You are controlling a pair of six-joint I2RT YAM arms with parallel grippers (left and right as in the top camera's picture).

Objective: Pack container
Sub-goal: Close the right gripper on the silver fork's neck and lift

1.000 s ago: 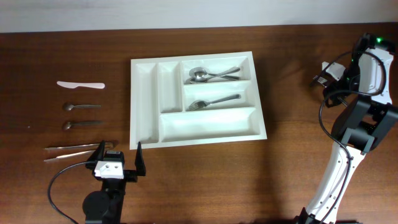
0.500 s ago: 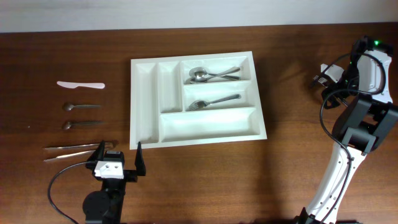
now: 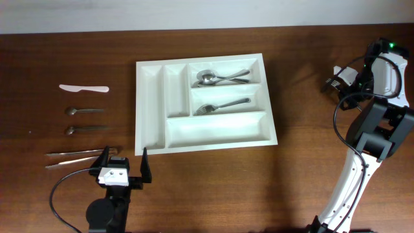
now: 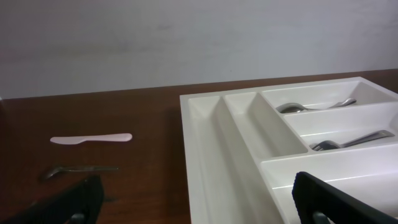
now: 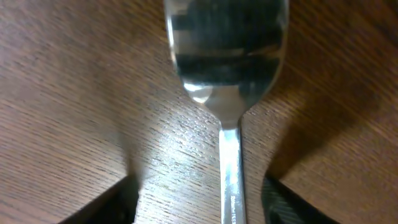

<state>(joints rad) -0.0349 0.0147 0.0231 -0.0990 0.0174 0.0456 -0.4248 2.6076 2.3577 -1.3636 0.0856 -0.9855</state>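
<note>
The white container (image 3: 151, 103) lies in the middle of the table, with two spoons (image 3: 217, 77) in its far crosswise compartment and a fork (image 3: 221, 105) in the middle one. The long near compartment and both narrow ones are bare. It also shows in the left wrist view (image 4: 211, 143). My left gripper (image 3: 124, 155) is open and empty, by the container's near left corner (image 4: 202, 211). My right gripper (image 3: 331, 83) is at the far right, open, with its jaws either side of a metal fork (image 5: 227, 74) lying on the wood (image 5: 205, 205).
Left of the container lie a white plastic knife (image 3: 84, 88), two small metal spoons (image 3: 84, 111) (image 3: 84, 130) and metal tweezers (image 3: 81, 155) right beside my left gripper. The knife (image 4: 91, 138) and one spoon (image 4: 78, 170) show in the left wrist view.
My right gripper has shifted very slightly at the far right. The left arm and the cutlery have not moved.
</note>
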